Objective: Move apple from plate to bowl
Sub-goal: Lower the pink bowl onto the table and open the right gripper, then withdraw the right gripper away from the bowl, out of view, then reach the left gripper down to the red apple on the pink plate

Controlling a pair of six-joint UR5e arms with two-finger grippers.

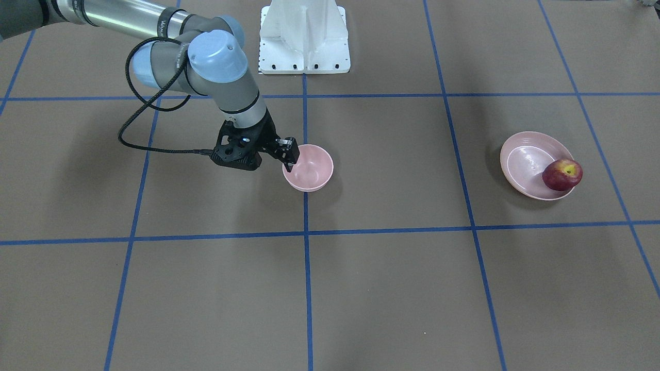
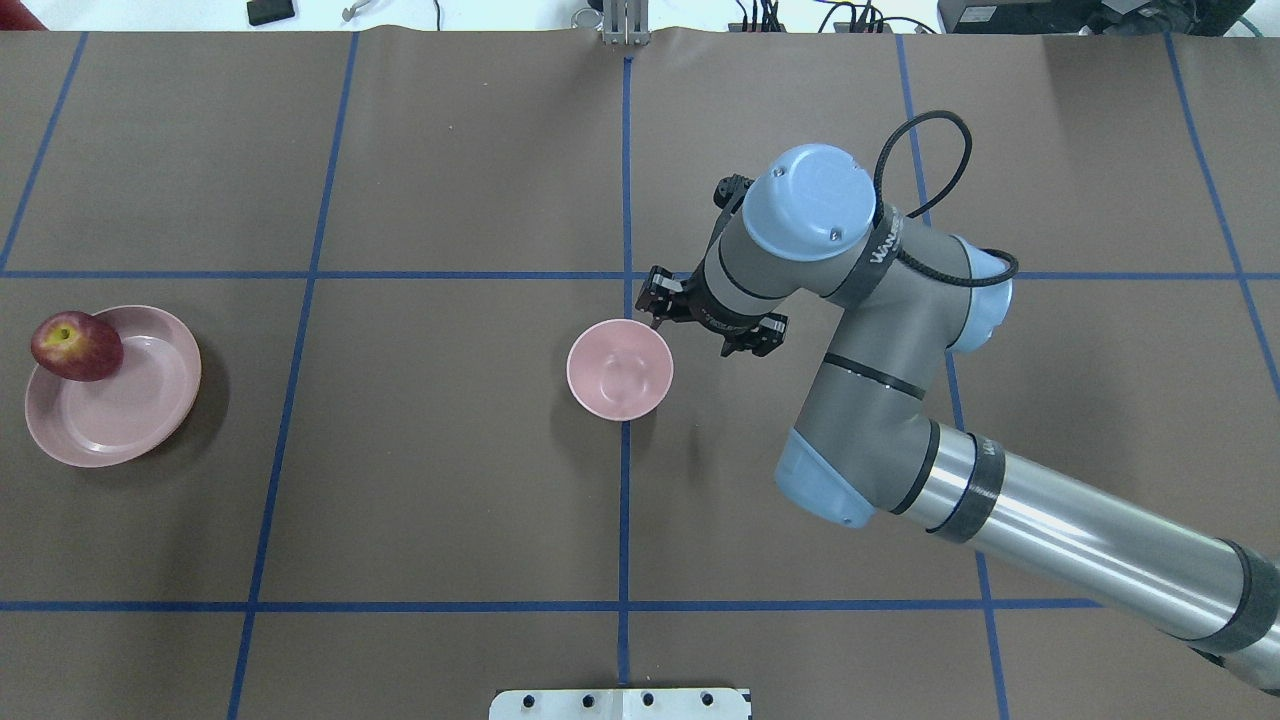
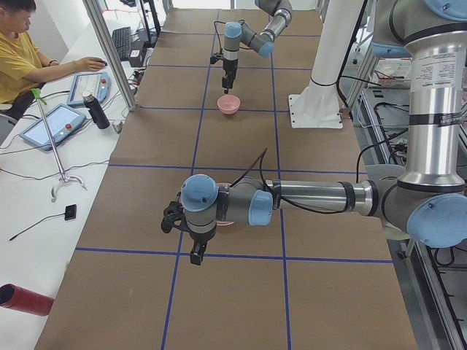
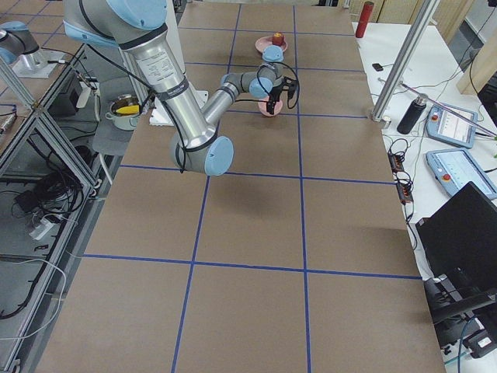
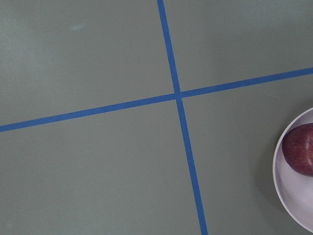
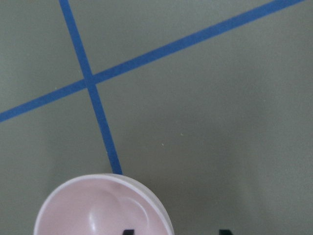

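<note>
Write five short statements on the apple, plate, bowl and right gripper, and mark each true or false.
1. The apple rests on the plate. True.
2. The bowl holds the apple. False: the bowl is empty, and the apple is far off on the plate.
3. The right gripper is at the bowl's rim. True; the right wrist view shows one fingertip inside the rim and one outside.
4. The apple sits in the plate's flat centre. False: it lies off to one side, against the sloping rim.
5. The bowl stands over a blue tape line. True.
</note>
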